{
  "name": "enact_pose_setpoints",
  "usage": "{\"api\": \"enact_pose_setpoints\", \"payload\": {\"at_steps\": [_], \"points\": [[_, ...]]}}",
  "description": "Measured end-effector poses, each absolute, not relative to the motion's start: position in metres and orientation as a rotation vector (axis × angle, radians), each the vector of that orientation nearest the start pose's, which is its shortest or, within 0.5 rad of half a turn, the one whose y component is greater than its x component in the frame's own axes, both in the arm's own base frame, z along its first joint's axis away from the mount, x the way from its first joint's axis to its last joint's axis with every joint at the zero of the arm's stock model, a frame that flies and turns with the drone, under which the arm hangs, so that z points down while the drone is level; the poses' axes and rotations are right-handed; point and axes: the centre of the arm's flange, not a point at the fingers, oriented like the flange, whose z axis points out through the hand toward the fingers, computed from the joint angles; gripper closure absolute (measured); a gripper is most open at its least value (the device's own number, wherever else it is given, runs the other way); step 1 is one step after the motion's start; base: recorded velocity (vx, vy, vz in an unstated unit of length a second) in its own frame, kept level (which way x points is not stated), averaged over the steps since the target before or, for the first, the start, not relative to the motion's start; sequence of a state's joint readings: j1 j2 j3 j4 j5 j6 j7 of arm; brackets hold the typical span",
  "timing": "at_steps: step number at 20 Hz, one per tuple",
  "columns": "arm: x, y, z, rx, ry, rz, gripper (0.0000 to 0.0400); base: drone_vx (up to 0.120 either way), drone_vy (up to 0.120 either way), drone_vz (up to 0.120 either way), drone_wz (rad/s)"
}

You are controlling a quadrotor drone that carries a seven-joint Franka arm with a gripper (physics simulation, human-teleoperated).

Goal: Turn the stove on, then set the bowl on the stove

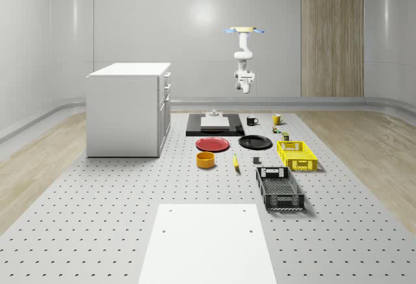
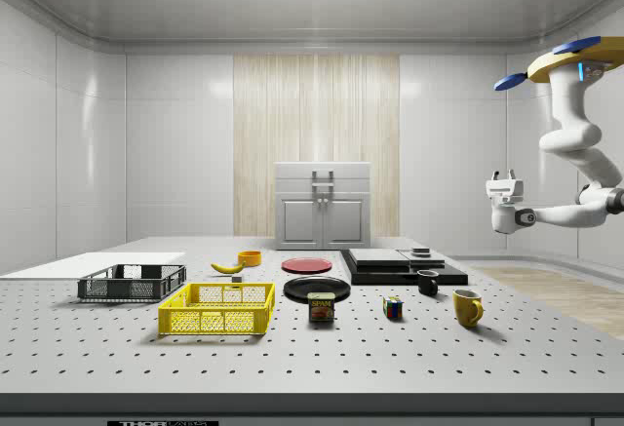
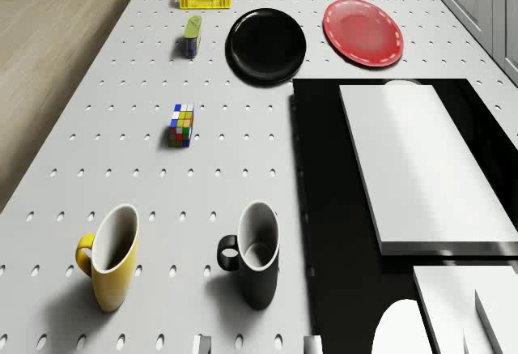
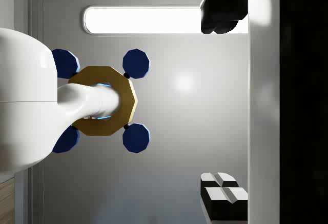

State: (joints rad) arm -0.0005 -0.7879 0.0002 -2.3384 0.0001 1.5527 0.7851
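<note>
Hand [image 2: 504, 178] high, well apart from bowl [image 1: 206, 160]

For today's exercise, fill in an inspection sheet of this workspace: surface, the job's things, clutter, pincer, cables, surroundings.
Surface: grey perforated table.
Job's things: stove, a black slab with a white block on it; orange bowl beside the red plate.
Clutter: black plate, yellow crate, black crate, two mugs, cube, can, banana.
Pincer: pincer in the air beyond the stove, under the hovering drone.
Cables: nothing seen.
Surroundings: white cabinet, wood panel.
</note>
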Motion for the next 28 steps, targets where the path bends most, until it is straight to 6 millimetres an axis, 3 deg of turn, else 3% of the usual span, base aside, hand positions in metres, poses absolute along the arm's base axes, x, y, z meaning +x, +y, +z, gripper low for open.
{"api": "enact_pose_setpoints", "payload": {"at_steps": [8,13,28], "points": [[0.302,0.0,0.654,-2.899,1.201,-0.012,0.0,0.0,0.0,0.0,0.0],[0.303,0.0,0.676,-2.898,1.2,-0.018,0.0,0.0,0.0,0.0,0.0],[0.304,0.0,0.691,-2.894,1.199,-0.035,0.0,0.0,0.0,0.0,0.0]]}}
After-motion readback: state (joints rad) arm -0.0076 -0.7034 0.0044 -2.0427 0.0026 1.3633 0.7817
